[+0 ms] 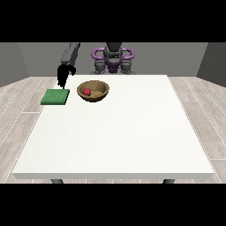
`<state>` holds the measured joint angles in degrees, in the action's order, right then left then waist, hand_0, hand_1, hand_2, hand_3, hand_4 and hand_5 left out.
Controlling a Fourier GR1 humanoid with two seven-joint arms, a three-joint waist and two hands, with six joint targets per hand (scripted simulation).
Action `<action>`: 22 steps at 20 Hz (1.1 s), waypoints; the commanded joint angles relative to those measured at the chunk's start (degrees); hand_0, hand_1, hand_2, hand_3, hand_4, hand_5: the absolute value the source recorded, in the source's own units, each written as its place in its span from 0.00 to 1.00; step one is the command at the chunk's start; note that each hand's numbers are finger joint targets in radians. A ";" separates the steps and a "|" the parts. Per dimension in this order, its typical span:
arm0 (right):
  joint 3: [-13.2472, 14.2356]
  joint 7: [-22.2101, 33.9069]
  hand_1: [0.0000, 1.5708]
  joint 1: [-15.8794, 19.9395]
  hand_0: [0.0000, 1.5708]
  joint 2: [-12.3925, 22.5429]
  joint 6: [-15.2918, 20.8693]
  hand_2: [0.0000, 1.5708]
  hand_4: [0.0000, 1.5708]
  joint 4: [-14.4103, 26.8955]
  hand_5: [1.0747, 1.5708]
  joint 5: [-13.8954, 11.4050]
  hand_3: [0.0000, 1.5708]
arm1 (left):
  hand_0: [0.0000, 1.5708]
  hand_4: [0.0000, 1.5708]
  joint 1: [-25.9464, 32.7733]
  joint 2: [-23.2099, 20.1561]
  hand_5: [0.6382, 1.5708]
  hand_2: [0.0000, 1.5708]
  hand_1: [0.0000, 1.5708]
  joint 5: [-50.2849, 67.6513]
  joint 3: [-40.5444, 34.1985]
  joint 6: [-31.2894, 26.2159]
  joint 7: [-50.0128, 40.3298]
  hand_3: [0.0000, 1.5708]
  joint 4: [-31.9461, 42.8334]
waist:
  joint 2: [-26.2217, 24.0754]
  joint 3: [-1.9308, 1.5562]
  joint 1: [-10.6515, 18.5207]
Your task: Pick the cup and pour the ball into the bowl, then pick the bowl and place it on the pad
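A brown wooden bowl point(93, 91) stands on the white table point(119, 132) towards the far left. A red ball point(87, 92) lies inside it. Left of the bowl a flat green pad point(55, 96) lies near the table's left edge. The hand at the view's left point(64, 74) hangs above the pad's far edge, black, with its fingers pointing down and nothing in them. It is apart from the bowl. No cup shows anywhere in the view. No hand shows at the view's right.
The robot's torso point(113, 59) stands behind the table's far edge. Wooden floor surrounds the table on every side.
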<state>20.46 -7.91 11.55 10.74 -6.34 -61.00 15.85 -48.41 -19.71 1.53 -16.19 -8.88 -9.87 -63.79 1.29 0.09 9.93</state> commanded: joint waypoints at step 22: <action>-1.86 -23.94 0.00 12.28 0.00 -3.38 0.75 0.00 0.29 27.30 0.95 -3.67 0.00 | 0.00 0.65 6.69 -13.68 0.97 0.00 0.00 15.03 -8.71 -10.36 -2.18 0.00 -8.61 | 10.31 -0.15 -1.48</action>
<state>19.48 -29.59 22.63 8.73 -6.63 -37.91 13.46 -41.33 -32.77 15.20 -24.83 -19.16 -10.83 -71.08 9.79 0.74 8.25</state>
